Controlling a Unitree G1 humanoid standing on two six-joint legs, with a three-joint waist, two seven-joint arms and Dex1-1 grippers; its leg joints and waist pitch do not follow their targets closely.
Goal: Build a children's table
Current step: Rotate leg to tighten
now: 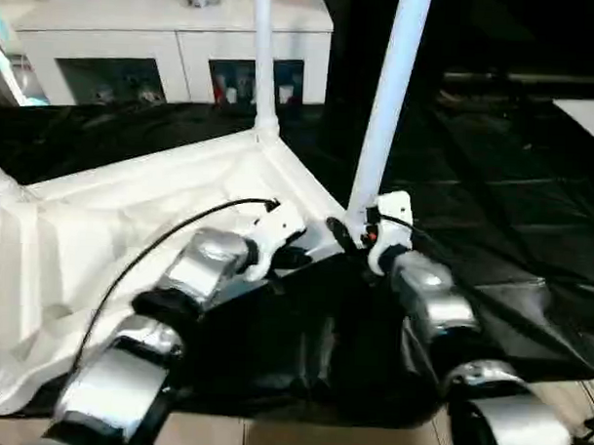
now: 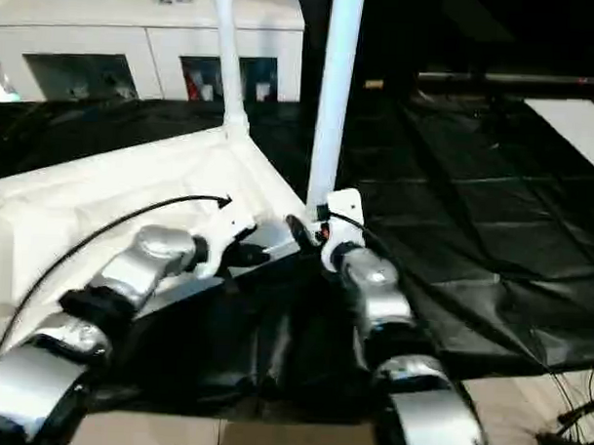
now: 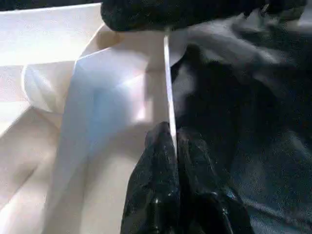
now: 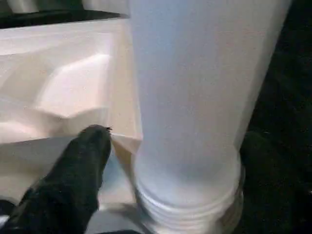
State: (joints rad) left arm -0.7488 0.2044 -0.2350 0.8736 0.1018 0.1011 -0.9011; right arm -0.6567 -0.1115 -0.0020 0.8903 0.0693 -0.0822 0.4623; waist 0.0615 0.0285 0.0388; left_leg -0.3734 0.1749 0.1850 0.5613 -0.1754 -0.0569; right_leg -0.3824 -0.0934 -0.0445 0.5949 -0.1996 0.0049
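The white tabletop (image 1: 131, 217) lies upside down on the black-draped table (image 1: 492, 239), with white legs standing in its corner sockets. The left gripper (image 3: 171, 146) is pinched tight on the thin rim of the tabletop at the near corner. The right gripper (image 4: 170, 151) stands wide open around the base of the near leg (image 1: 387, 108), its fingers (image 4: 80, 165) either side, not clamping it.

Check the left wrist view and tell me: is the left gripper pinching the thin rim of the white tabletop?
Yes. The left gripper has its two black fingers pressed together on the thin edge of the tabletop.
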